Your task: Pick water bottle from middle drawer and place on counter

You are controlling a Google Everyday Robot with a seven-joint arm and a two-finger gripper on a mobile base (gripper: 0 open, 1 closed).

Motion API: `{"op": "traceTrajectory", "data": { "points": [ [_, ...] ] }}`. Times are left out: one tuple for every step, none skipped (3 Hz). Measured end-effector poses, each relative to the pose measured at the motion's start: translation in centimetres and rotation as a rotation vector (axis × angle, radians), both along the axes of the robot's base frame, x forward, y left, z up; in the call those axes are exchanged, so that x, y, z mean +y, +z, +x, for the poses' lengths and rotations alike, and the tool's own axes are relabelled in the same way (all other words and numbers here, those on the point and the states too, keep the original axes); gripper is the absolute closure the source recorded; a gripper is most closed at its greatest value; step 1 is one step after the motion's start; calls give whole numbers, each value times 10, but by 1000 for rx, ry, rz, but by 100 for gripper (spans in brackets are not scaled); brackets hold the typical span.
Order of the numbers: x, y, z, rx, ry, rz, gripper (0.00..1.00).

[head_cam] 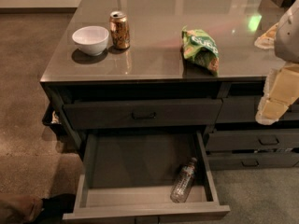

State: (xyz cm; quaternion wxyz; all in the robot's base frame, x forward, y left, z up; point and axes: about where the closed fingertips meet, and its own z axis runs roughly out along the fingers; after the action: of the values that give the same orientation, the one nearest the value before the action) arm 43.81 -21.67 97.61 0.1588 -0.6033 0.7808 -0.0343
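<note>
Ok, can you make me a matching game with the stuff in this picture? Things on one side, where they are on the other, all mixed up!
Things:
1. water bottle
2. bowl
3. chip bag
4. gripper

Places:
A. on the counter, right beside the soda can
B. at the picture's right edge, by the counter's front edge
C. lying in the open drawer, near its front right corner
D. on the counter, lying by itself near the front edge

Pairs: 1-C, 2-A, 3-D, 4-B
</note>
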Motion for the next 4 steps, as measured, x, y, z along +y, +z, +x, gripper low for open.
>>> {"op": "traceTrajectory", "data": {
  "points": [
    [0, 0, 0, 0, 0, 0, 0],
    [2, -3, 1, -15, 37, -6, 0],
    [0, -29, 9, -39, 135, -6, 0],
    [-9, -74, 25, -71, 268, -27, 0]
  ]
}}
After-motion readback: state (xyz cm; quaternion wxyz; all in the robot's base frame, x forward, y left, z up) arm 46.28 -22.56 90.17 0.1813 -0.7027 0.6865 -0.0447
